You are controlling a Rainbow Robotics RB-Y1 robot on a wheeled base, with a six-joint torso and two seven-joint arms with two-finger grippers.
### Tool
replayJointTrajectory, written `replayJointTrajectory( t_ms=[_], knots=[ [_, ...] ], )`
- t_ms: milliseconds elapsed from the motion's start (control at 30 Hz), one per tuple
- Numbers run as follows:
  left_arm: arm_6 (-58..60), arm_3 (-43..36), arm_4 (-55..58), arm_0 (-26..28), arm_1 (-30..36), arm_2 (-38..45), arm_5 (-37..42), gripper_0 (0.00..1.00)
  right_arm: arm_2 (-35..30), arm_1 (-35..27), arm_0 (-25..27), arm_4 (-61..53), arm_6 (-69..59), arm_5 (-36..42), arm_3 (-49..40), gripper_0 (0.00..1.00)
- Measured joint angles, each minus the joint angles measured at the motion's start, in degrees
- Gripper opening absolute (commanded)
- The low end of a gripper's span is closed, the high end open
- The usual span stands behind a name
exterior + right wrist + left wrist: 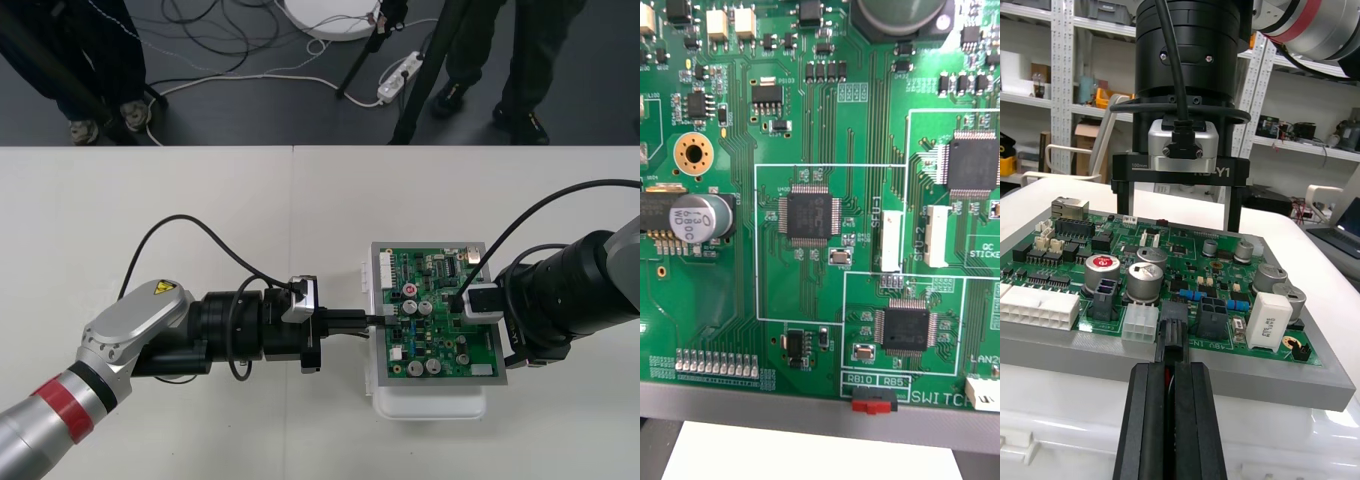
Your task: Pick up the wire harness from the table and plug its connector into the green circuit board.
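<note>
From above: my left arm lies low over the counter (pixel 200 190), and my left jaws reach the left edge of the one green circuit board (pixel 420 350), which sits on its one white base (pixel 430 408). My right arm hangs over the board's right side.

Right wrist camera: it looks straight down onto the board's chips and traces from close by.

Left wrist camera: my left jaws are pressed together on the one harness. They pinch it just behind its single black plug (pixel 1171 330), with a sliver of red wire (pixel 1169 373) between them. The plug meets the board's near edge beside a black header. Whether it is seated I cannot quite tell. My right jaws stand spread and empty over the far side.

The harness is light and limp, so the wires will buckle if pushed. The rigid plug body is the place to hold, gently, because the pins look fragile.
</note>
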Motion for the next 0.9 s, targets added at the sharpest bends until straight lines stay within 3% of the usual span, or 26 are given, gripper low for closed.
replayJointTrajectory(
  t_ms=[900],
  knots=[
    [0.0,0.0,-1.0,0.0,0.0,0.0,0.0,0.00,0.0,0.0,0.0,0.0,0.0,0.0,0.0,1.00]
  ],
)
